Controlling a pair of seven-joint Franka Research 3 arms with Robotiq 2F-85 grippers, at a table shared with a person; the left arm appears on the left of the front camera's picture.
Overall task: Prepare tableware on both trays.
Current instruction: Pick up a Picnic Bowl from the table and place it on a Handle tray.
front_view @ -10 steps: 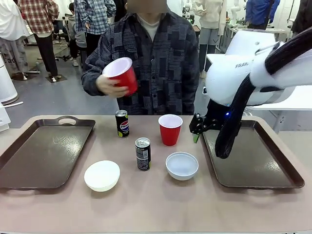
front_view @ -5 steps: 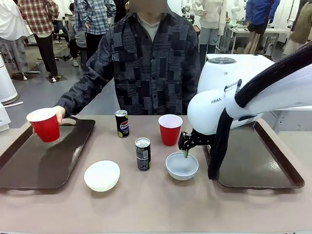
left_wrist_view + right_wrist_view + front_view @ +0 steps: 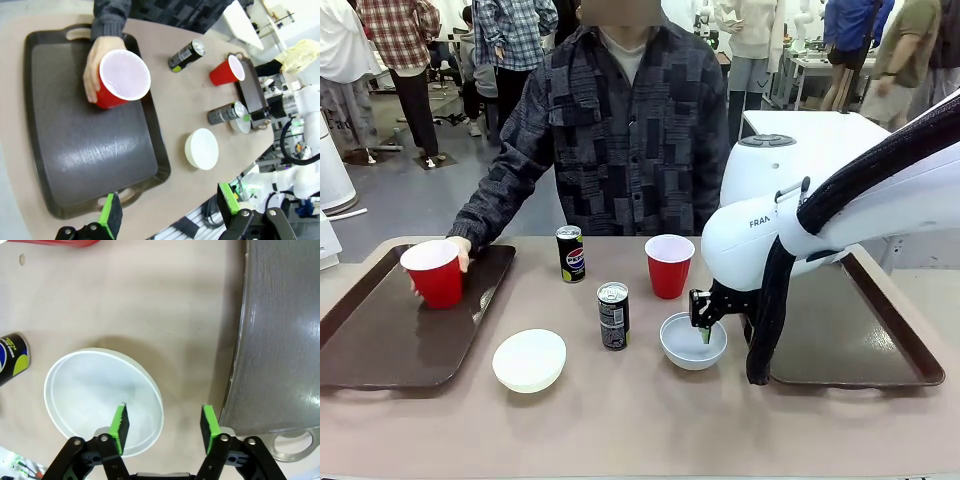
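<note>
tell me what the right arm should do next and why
Probably close the right gripper on the rim of the bowl. Its fingers are open and straddle that rim, one inside and one outside, and the tray where the bowl likely goes lies right beside it.

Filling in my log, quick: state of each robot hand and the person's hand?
Left hand: open, empty.
Right hand: open, astride the rim of the bowl.
Person's hand: holding a red cup.
</note>
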